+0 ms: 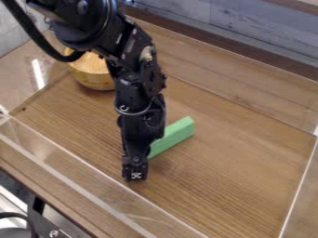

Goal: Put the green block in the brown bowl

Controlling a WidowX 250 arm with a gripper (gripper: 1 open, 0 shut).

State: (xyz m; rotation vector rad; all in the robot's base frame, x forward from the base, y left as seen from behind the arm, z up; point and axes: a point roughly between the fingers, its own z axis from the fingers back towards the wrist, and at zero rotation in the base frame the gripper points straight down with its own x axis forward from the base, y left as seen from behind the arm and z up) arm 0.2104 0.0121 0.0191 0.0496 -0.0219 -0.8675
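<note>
My gripper (139, 158) is released, its jaws spread wide as I reckon it, though the dark fingers overlap so much from this side that I cannot see the gap between them. I have it low and pointing down, because the thing I am after lies flat and can only be taken from above, close to the surface. The green block (176, 135) is right beside my fingers, partly hidden behind them; whether they touch it I cannot tell. It lies at a slant, one end running out past me toward the far right of the view and the near end tucked behind my fingertips. That slant matters: to pinch it across its narrow side, I judge I should turn to suit its angle before closing, or I may only nudge it round. The wooden surface (236, 177) carries its whole weight, so nothing needs holding up yet. Farther out, beyond my arm (104, 26), the brown bowl (91, 71) sits upright, mouth up and ready to receive, partly covered by my own wrist. It stands well apart from the block, so lifting and carrying come only after a firm grip.
</note>
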